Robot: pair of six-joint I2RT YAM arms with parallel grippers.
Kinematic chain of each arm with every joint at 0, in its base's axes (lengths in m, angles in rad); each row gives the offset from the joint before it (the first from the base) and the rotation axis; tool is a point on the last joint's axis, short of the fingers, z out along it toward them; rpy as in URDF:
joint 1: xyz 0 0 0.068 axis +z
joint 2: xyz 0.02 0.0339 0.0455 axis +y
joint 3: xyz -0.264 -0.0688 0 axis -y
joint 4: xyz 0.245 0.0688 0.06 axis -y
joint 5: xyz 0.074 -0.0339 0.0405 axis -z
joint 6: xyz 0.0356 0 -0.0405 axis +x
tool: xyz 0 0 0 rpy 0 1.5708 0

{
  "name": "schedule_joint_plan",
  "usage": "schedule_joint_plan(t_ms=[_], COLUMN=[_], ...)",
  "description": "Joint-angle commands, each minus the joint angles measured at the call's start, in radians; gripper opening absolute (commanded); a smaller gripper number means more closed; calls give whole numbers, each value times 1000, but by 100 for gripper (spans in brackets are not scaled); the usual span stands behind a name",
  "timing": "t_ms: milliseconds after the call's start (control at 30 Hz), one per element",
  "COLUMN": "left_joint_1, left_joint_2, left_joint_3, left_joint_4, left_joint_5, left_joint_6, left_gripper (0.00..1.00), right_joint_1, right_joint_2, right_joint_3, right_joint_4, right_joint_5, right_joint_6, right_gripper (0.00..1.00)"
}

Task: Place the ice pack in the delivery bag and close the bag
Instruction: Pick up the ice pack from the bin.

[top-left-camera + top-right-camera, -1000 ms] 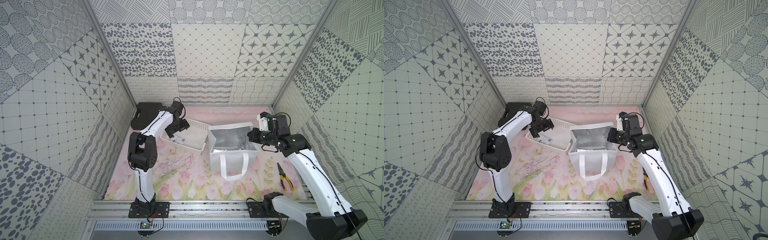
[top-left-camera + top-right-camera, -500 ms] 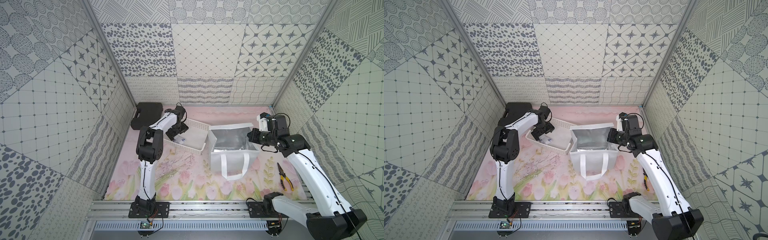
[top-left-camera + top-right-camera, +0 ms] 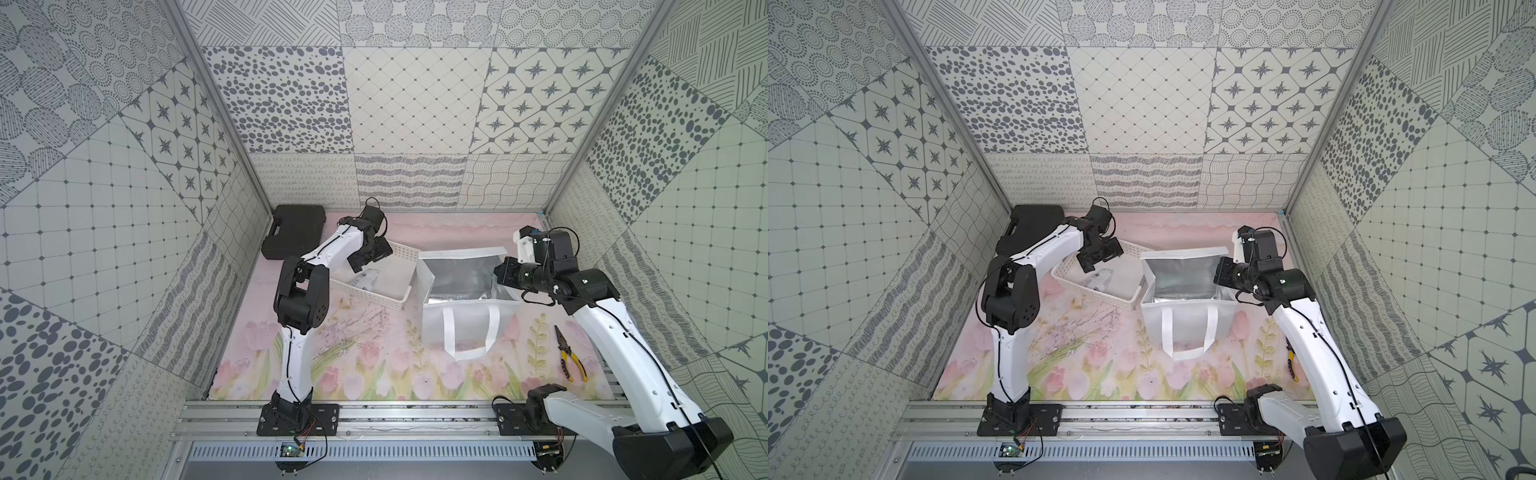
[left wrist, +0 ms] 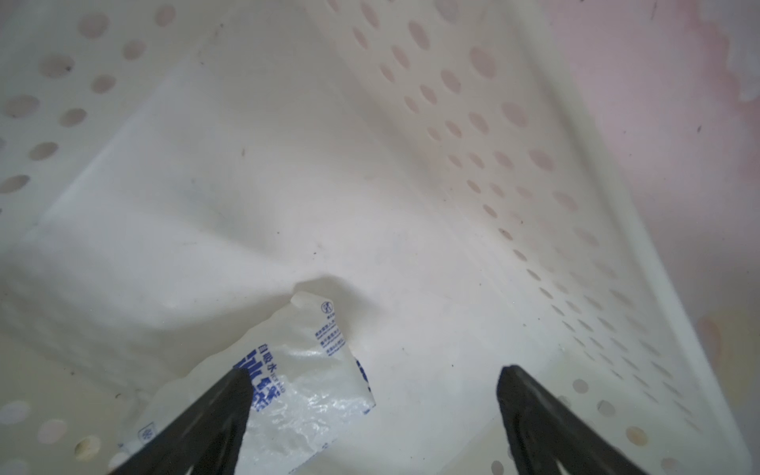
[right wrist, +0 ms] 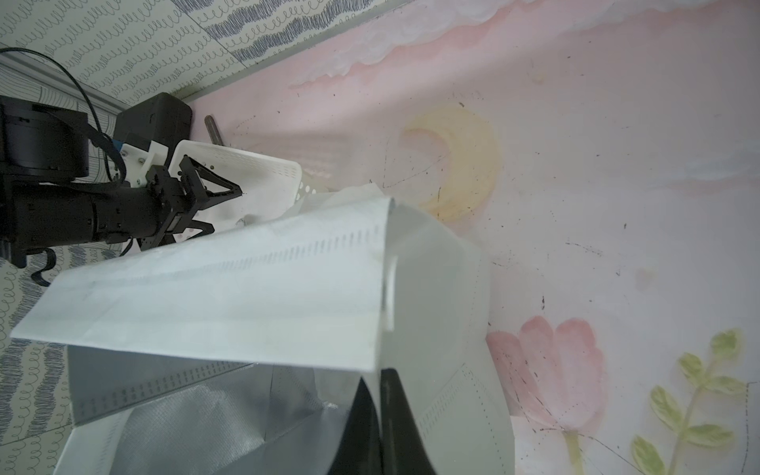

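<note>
The left arm point(image 3: 332, 249) has folded inward, the left gripper point(image 4: 372, 376) spread wide over the whitish blue-printed ice pack point(image 4: 304, 370) in the white perforated basket point(image 3: 370, 293) by the far edge of the pink floral tabletop point(image 3: 374, 374), while the right gripper point(image 5: 376, 386) pinches the rim of the foil-lined white delivery bag point(image 3: 469, 316), amid grey-patterned tile walls point(image 3: 415, 104).

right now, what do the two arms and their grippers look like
The left arm and right arm have white link shells, black joint housings and thin black cables along them, on black base plates. The left gripper and right gripper have black, tapering fingers.
</note>
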State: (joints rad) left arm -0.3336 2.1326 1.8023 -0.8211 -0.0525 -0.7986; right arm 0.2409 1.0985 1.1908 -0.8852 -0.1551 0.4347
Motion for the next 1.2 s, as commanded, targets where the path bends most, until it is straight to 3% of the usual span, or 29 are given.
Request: schedule_joint_plan(t_ms=[0,133,333,533,700,833,967,1033,1167], left_joint_1=[-5,7,25,25,19,11,6,5,4], left_joint_2=[-25,-33,-27,5,15,57,49,22,-41], left_joint_3=[-36,-94,-147,-141,-166,-146,-145,-153,-148], left_joint_4=[-37,-31,-8,-56,-49,-58,-51,-37,-33], left_joint_5=[7,58,120,141,122,92,104,117,151], left_joint_6=[237,433,588,667,646,621,598,586,563], left_gripper=[97,99,99,99,94,85,63,46,41], right_joint_1=[5,5,5,5,5,5,6,6,6], right_joint_2=[-17,-22,-20,-22,-19,-11,-11,-14,-16], right_joint_3=[-9,-17,-23,-23,-21,-14,-10,-11,-12], right_joint_4=[41,41,40,40,40,42,42,42,42], right_joint_5=[-2,0,-6,-6,-7,-13,-13,-12,-9], right_joint_6=[7,8,12,15,13,13,13,13,13], right_gripper=[0,0,0,0,0,0,0,0,0])
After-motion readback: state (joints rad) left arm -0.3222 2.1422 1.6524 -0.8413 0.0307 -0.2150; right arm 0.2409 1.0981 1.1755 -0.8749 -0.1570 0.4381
